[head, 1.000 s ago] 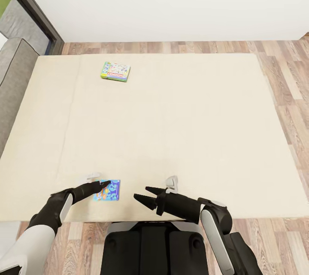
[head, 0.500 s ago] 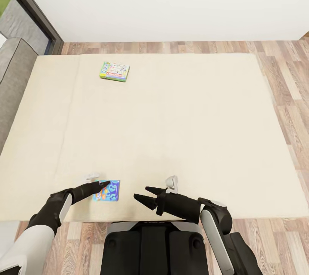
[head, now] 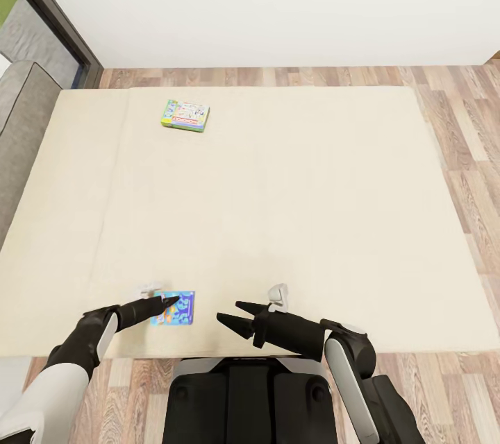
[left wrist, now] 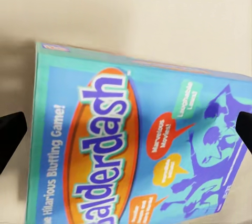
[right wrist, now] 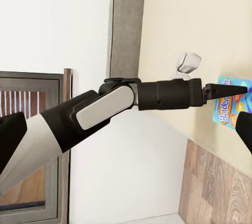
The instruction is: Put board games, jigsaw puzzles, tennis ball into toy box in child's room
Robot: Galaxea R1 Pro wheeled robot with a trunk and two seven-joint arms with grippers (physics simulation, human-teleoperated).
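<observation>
Two board games lie on the beige bed (head: 292, 194). The mostly blue board game (head: 173, 308) sits near the front edge, and its "Balderdash" cover (left wrist: 131, 145) is close up in the left wrist view. My left gripper (head: 164, 304) hovers right over it, open, one fingertip (left wrist: 10, 134) at each side of the box. The white and green board game (head: 185, 115) lies at the far left of the bed. To the right of the blue box my right gripper (head: 235, 315) is open and holds nothing. From the right wrist view the blue board game (right wrist: 231, 105) shows beyond my left arm.
A grey headboard (head: 21, 125) borders the bed on the left, with a dark window frame (head: 55, 10) behind it. Wood-plank floor (head: 465, 125) runs along the far and right sides, below a white wall. My base (head: 243, 399) stands against the bed's front edge.
My left gripper has sunk slightly toward the blue board game. The right arm and both games have stayed where they were.
</observation>
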